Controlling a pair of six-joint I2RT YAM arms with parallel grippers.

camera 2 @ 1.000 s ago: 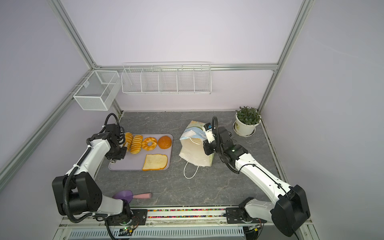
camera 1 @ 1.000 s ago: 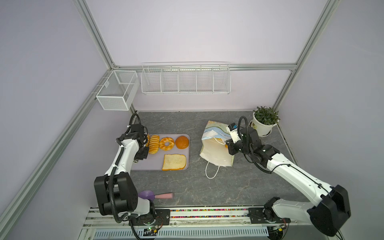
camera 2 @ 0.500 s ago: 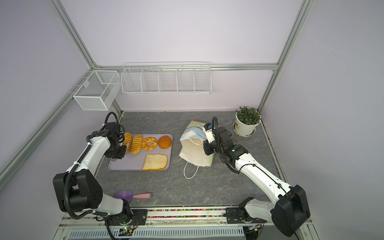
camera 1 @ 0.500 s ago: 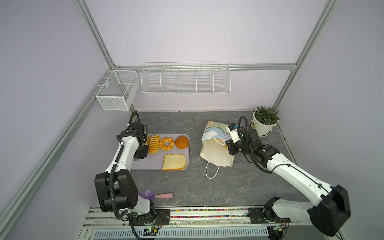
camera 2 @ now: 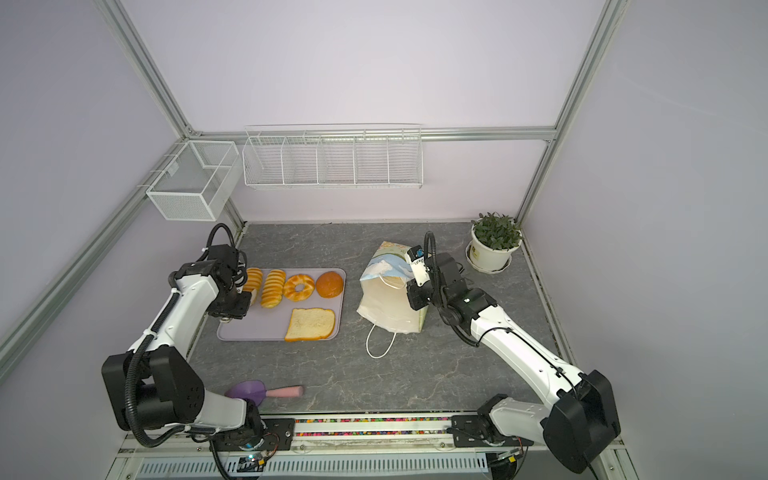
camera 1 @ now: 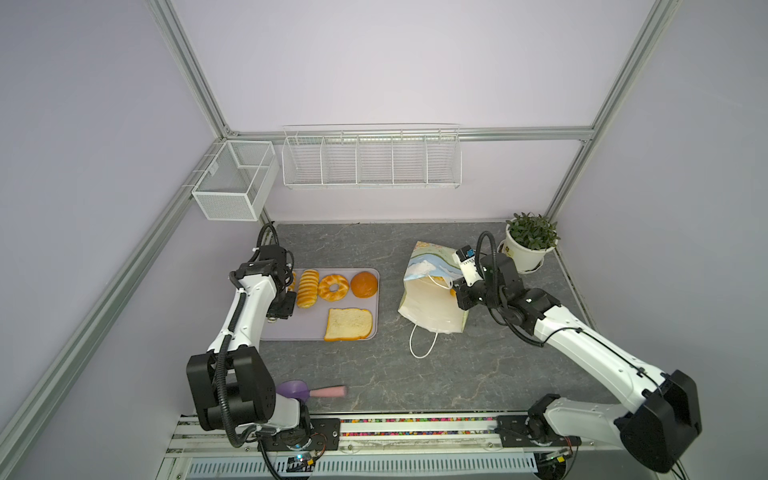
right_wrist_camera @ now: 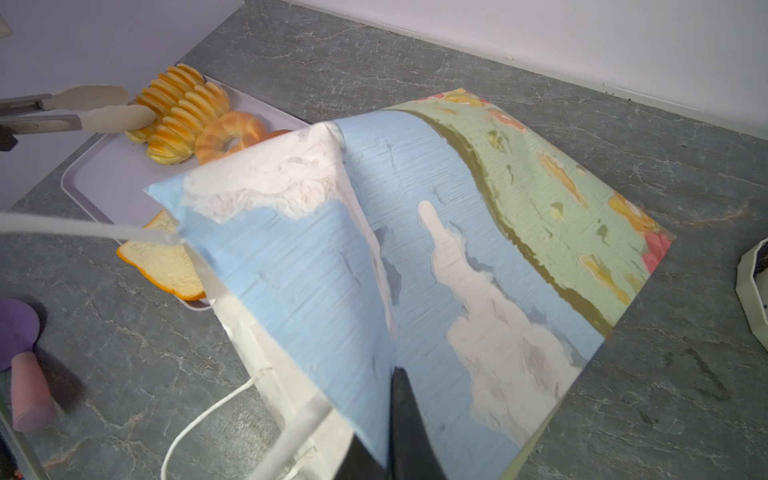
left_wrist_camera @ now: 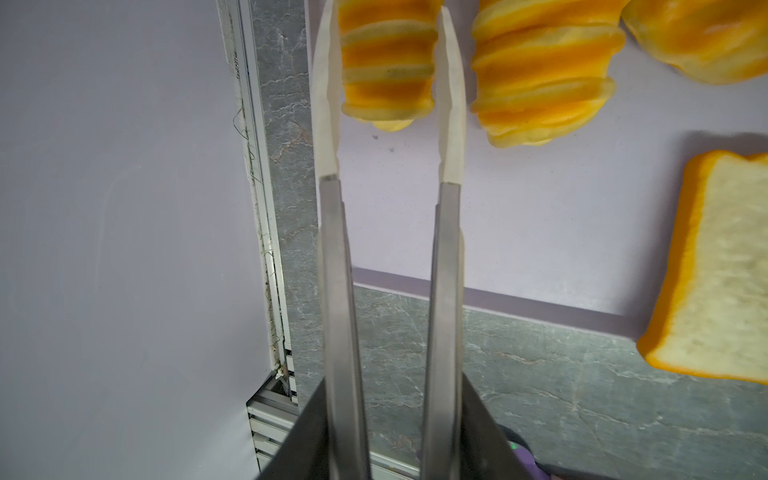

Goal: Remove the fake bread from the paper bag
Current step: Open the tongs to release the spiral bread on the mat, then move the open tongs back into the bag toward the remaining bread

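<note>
Lilac walls [camera 1: 395, 62] are enclosing a grey marbled tabletop [camera 1: 478, 374]; a wire rack [camera 1: 371, 158] and mesh basket [camera 1: 235, 180] are hanging from metal rails [camera 1: 519, 134]; a potted plant [camera 1: 528, 243] is sitting in the corner.

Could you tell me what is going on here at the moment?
The left gripper stands open around a ridged loaf lying on the tray, beside a second loaf, a ring, a bun and a toast slice. The right gripper is shut on the rim of the paper bag; its contents are hidden.
</note>
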